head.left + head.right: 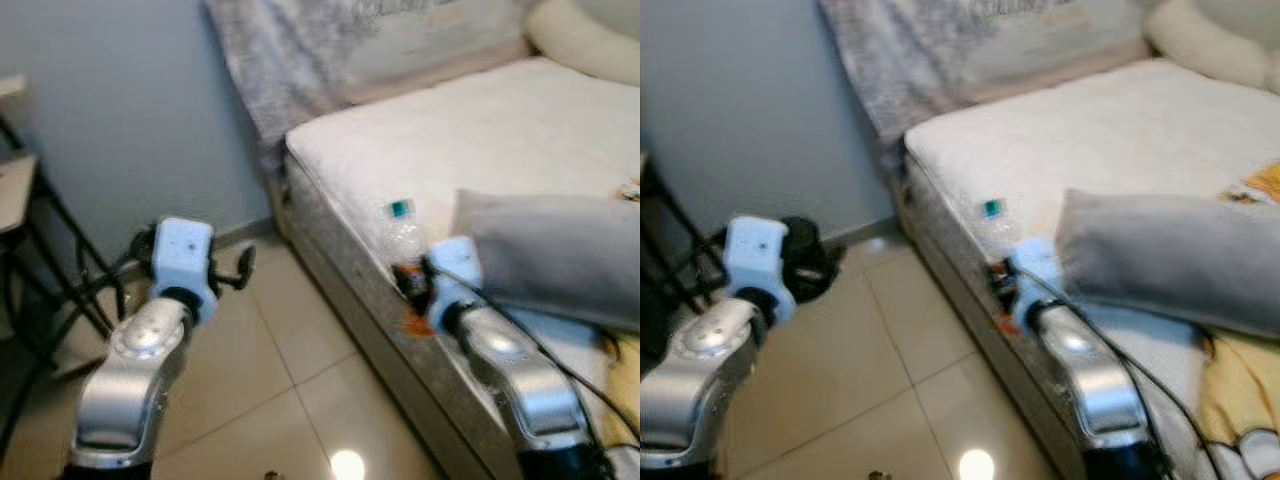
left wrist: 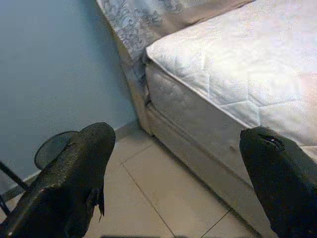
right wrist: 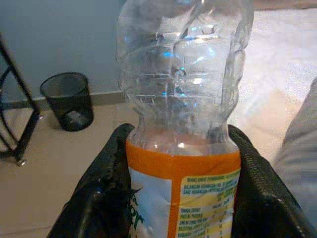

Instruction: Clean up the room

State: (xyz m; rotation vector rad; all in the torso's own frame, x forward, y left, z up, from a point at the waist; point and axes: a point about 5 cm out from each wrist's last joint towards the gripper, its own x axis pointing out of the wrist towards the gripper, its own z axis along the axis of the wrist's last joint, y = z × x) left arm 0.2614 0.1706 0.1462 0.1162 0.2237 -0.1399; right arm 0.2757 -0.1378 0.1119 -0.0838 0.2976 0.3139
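A clear plastic bottle [image 3: 183, 104] with an orange label and a teal cap [image 1: 400, 209] stands upright at the mattress edge. My right gripper [image 3: 181, 198] is shut on its lower part, one black finger on each side of the label. In the eye views the bottle [image 1: 405, 245] rises just ahead of the right wrist. My left gripper [image 2: 178, 168] is open, held over the tiled floor beside the bed with nothing between its fingers [image 2: 74, 168]. A black mesh wastebasket [image 3: 67, 101] stands on the floor by the blue wall.
A bare white mattress [image 1: 480, 130] fills the right side, with a grey pillow [image 1: 560, 255] next to my right arm and a yellow cloth [image 1: 1240, 400] nearer. A black metal rack [image 1: 30, 260] stands at the left. Tiled floor [image 1: 270, 350] lies between rack and bed.
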